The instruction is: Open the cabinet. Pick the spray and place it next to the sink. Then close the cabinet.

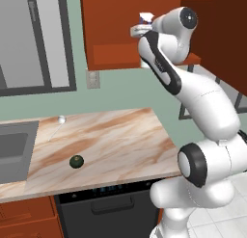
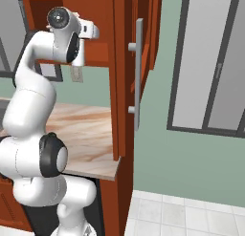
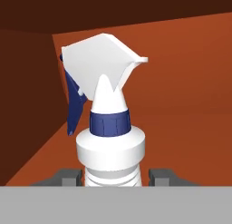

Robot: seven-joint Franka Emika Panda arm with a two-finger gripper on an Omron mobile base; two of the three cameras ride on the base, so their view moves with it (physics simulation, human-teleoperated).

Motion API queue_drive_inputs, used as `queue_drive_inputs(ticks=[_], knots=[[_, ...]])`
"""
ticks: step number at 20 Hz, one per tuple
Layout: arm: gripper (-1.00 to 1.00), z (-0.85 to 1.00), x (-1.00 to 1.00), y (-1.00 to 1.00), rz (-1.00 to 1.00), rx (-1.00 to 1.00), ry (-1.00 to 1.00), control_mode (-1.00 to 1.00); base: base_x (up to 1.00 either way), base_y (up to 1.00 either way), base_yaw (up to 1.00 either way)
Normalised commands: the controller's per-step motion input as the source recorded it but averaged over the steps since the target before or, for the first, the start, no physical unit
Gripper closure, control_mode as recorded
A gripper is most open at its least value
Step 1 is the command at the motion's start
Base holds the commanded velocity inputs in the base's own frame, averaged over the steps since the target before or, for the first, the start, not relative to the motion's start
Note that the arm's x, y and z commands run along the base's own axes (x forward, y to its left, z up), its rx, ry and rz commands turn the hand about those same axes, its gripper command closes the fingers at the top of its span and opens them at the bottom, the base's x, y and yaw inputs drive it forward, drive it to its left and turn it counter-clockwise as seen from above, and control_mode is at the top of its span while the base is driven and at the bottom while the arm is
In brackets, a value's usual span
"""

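The cabinet (image 1: 116, 27) stands open, and its door (image 2: 125, 63) with the grey bar handle (image 2: 139, 70) swings out toward the right base camera. The white spray (image 3: 110, 128), with a blue collar and blue trigger, stands upright on the shelf inside. My gripper (image 3: 115, 177) is open, reaching into the cabinet with one fingertip on either side of the bottle's upper part, close to it but with a small gap each side. From the left base view the spray's head (image 1: 146, 16) pokes up above the gripper (image 1: 138, 31). The grey sink (image 1: 14, 150) lies at the counter's left end.
A dark green ball (image 1: 76, 161) lies on the marble counter (image 1: 111, 140), and a small white knob (image 1: 61, 119) sits near the sink's corner. A dark dishwasher front (image 1: 106, 208) sits below. The cabinet's side wall (image 3: 27, 105) stands close on the bottle's left.
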Motion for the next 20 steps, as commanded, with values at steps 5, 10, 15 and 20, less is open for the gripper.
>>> queue_drive_inputs(ticks=[5,10,15,20], knots=[[1.00,-0.01,-0.56,0.00,0.00,0.03,0.00,-1.00,0.00,0.00,0.00],[1.00,-0.03,-0.54,0.00,0.00,0.02,0.00,-1.00,0.00,0.00,0.00],[1.00,-0.10,-0.49,0.00,0.00,0.02,0.00,-1.00,0.00,0.00,0.00],[1.00,-0.13,-0.44,0.04,0.00,0.03,0.00,-1.00,0.00,0.00,0.00]])
